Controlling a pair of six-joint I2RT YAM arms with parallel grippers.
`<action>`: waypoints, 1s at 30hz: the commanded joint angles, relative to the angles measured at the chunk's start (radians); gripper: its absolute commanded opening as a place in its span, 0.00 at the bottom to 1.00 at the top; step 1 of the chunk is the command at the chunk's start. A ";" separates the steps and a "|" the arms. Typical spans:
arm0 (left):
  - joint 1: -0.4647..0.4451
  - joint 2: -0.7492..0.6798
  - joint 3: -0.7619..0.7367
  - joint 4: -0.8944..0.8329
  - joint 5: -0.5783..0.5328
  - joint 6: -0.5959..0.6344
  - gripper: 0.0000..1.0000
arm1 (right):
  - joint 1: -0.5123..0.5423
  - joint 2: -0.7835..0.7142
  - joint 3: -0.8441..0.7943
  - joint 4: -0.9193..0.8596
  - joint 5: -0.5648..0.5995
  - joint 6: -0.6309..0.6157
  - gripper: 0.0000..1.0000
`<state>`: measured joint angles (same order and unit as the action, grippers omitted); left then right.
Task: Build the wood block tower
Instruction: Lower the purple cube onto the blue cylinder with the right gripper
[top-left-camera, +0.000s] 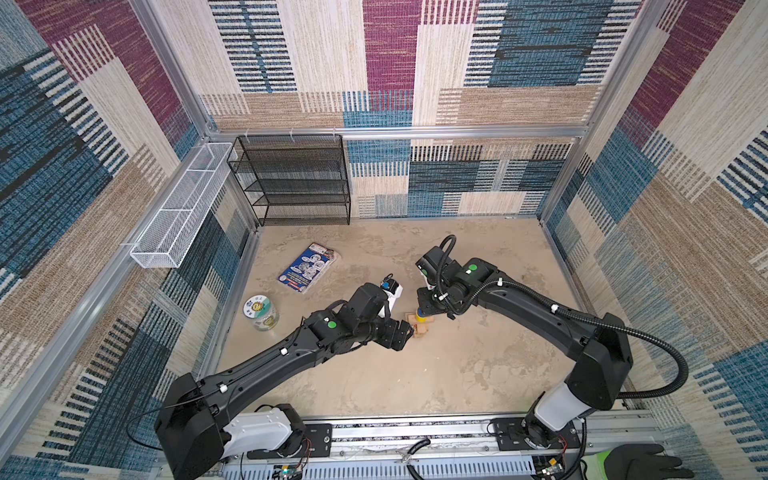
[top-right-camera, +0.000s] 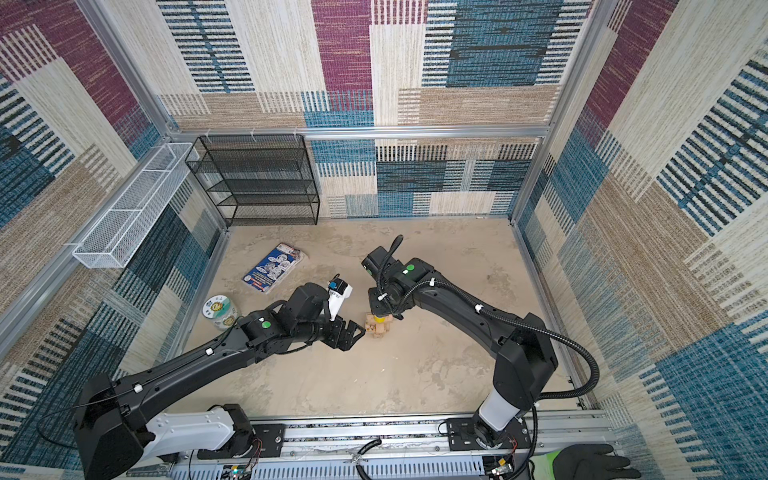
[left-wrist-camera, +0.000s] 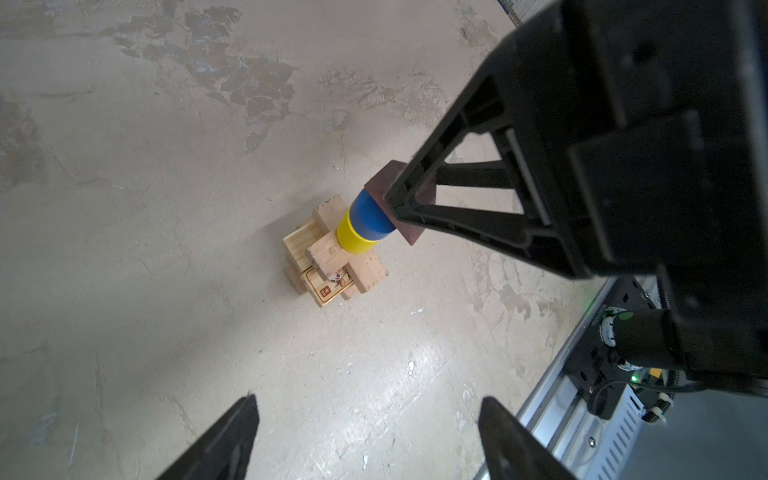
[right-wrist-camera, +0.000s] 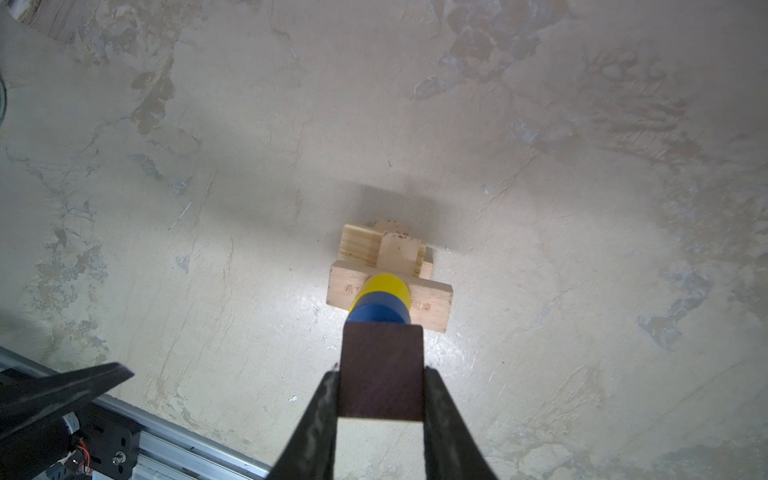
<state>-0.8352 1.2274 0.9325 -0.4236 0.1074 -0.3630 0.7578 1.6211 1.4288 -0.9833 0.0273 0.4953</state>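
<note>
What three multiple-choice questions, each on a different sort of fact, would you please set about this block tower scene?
1. Where is the blue disc?
A) directly on the yellow cylinder
B) beneath the yellow cylinder
C) in the left gripper

2. What colour is the block between the right gripper's fingers?
A) green
B) dark brown
C) white

3. How does the left gripper stand?
A) shut on the blue disc
B) shut on the yellow cylinder
C) open and empty

Answers:
1 A: the left wrist view shows blue stacked straight on yellow.
2 B: the right wrist view shows it clamped, dark brown.
3 C: its fingers stand wide apart with nothing between them.
</note>
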 joint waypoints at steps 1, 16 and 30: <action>-0.001 -0.005 0.002 -0.004 -0.010 0.009 0.88 | 0.002 0.006 0.012 0.012 0.003 -0.003 0.05; 0.000 -0.017 -0.009 -0.006 -0.018 0.014 0.88 | 0.004 0.033 0.030 0.000 0.003 -0.004 0.09; -0.001 -0.018 -0.011 -0.005 -0.023 0.021 0.88 | 0.006 0.048 0.042 -0.013 0.006 -0.008 0.19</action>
<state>-0.8352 1.2156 0.9245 -0.4240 0.0849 -0.3557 0.7628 1.6657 1.4616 -0.9913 0.0277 0.4915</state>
